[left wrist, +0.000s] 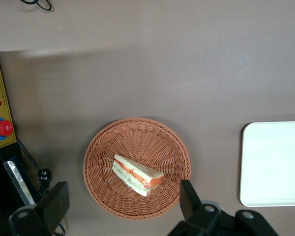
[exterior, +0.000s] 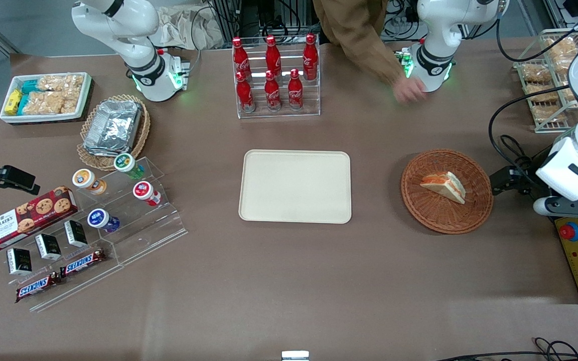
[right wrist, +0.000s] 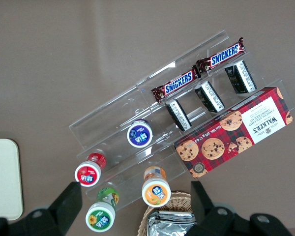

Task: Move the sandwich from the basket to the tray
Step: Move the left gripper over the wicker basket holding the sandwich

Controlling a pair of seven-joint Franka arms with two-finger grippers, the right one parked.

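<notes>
Sandwich (exterior: pixel 444 186) lying flat in the reddish-brown basket (exterior: pixel 447 220), toward the working arm's end of the table (exterior: pixel 289 281). Left gripper (left wrist: pixel 123 209) spread wide and empty, hovering high above the basket's edge, fingers (left wrist: pixel 55 200) clear of the wicker. Cream tray (exterior: pixel 295 186) bare, well apart from the basket, nearer the camera than the rack of red bottles (exterior: pixel 275 70).
</notes>
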